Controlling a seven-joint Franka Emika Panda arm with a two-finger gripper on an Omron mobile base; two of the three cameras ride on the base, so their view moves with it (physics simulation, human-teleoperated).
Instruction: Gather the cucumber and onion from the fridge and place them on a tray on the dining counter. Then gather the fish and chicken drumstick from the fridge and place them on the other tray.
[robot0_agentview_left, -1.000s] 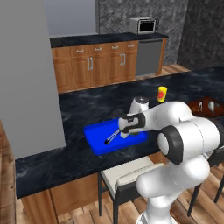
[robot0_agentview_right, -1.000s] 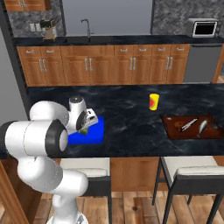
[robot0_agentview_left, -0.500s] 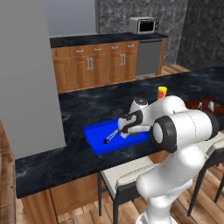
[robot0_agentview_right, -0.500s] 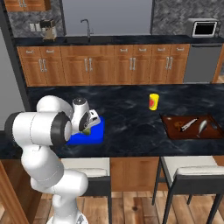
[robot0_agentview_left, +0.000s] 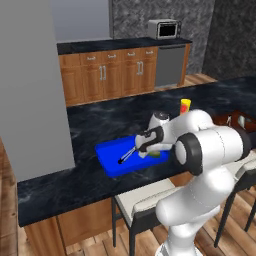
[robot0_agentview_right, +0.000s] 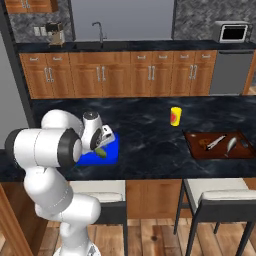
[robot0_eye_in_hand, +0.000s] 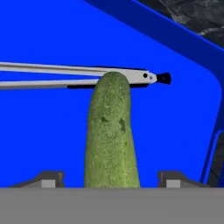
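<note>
Your pincer (robot0_agentview_left: 145, 149) sits low over the dining counter (robot0_agentview_left: 90, 125), inside the blue tray (robot0_agentview_left: 112, 160). Its jaws stand released, fingertips (robot0_eye_in_hand: 50, 178) well clear of the cucumber (robot0_eye_in_hand: 111, 135) on either side. The cucumber lies on the tray floor between them, its far end touching metal tongs (robot0_eye_in_hand: 74, 76) lying crosswise beyond.

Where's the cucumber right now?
In the hand view the cucumber lies in the blue tray between the open gripper's fingertips, its far end over metal tongs.
</note>
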